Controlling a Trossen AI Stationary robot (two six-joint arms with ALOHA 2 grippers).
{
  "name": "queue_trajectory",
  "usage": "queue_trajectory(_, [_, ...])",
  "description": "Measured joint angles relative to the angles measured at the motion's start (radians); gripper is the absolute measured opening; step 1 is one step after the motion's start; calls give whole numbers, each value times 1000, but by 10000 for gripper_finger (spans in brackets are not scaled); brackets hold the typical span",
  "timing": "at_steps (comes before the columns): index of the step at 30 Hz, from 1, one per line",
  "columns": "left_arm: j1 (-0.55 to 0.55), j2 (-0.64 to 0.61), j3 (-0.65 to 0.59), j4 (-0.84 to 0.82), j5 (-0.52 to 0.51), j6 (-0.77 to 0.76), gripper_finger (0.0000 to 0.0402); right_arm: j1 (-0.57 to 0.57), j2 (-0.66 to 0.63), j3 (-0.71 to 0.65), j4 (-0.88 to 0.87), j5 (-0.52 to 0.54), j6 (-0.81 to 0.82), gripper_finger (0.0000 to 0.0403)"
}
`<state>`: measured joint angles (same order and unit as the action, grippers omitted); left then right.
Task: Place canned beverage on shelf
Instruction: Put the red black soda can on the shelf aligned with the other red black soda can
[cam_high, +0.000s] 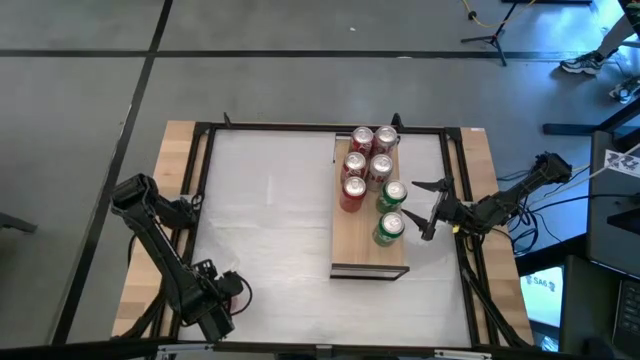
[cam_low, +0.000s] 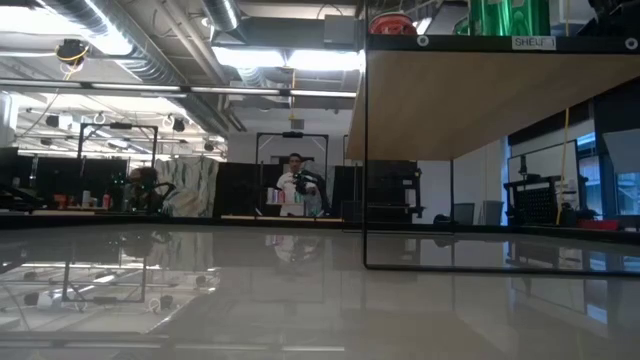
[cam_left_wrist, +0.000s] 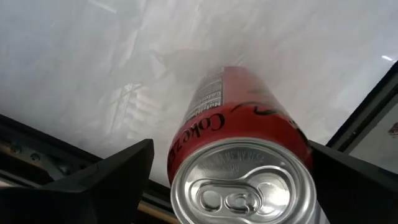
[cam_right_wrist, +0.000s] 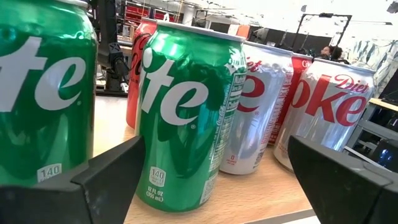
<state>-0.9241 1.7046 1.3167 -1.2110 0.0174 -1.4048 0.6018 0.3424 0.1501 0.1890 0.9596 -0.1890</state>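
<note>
Right now the left gripper (cam_left_wrist: 227, 180) sits low over the near-left table corner, fingers (cam_left_wrist: 106, 180) spread wide w/ a red Coke can (cam_left_wrist: 245, 149) standing upright between them, top toward the wrist; can't tell if pads touch it. Right gripper (cam_high: 428, 208) hangs just beside the shelf's (cam_high: 355, 250) right edge, jaws fully apart, holding nothing, green cans (cam_right_wrist: 186, 118) directly ahead, silver & red cans (cam_right_wrist: 326, 106) further along the board.
</note>
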Motion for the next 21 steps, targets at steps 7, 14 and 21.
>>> queue_trajectory(7, [1,0,0,0,-29,0,389,0,0,0,0,0,0,388])
queue_trajectory(14, [1,0,0,0,-41,-2,389,0,0,0,0,0,0,388])
queue_trajectory(21, [1,0,0,-6,-3,-83,389,0,0,0,0,0,0,388])
